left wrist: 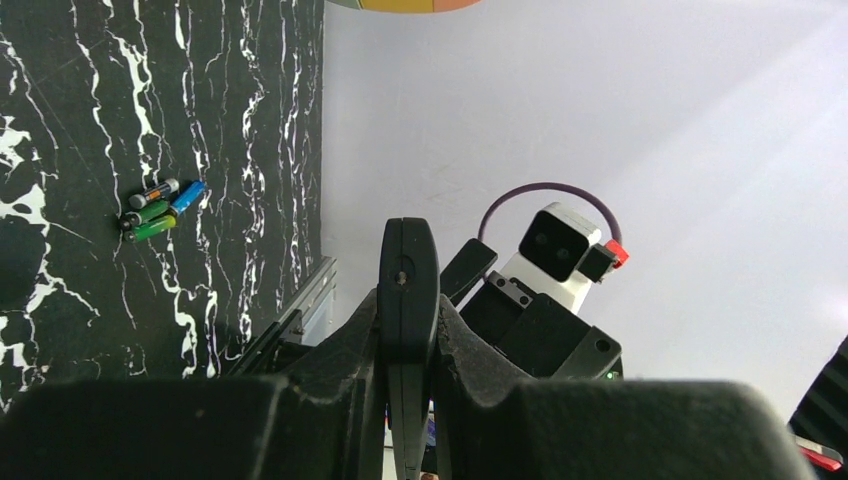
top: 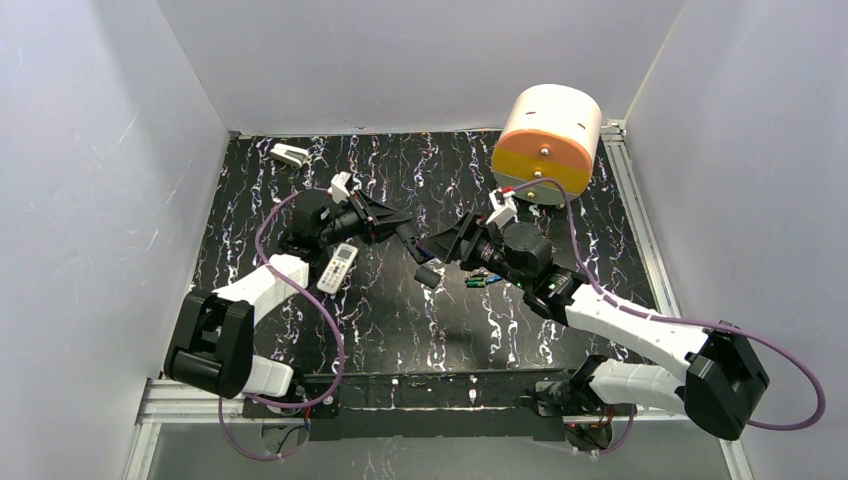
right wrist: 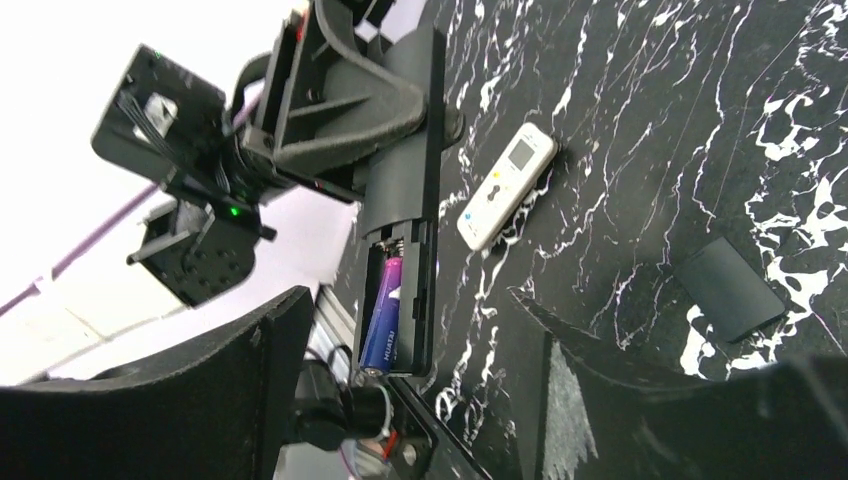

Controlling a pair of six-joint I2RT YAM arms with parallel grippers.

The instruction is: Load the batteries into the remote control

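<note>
My left gripper is shut on a long flat black strip, held edge-on above the table. In the right wrist view this strip has an open battery bay with one blue battery in it. My right gripper is open and empty, its fingers either side of the strip's bay end. The white remote control lies flat on the table under the left arm. Several loose green and blue batteries lie together under the right arm.
A small flat black cover lies on the table below the grippers. A white-and-grey blocky object sits at the back left. A big cream and orange cylinder stands at the back right. White walls enclose the table.
</note>
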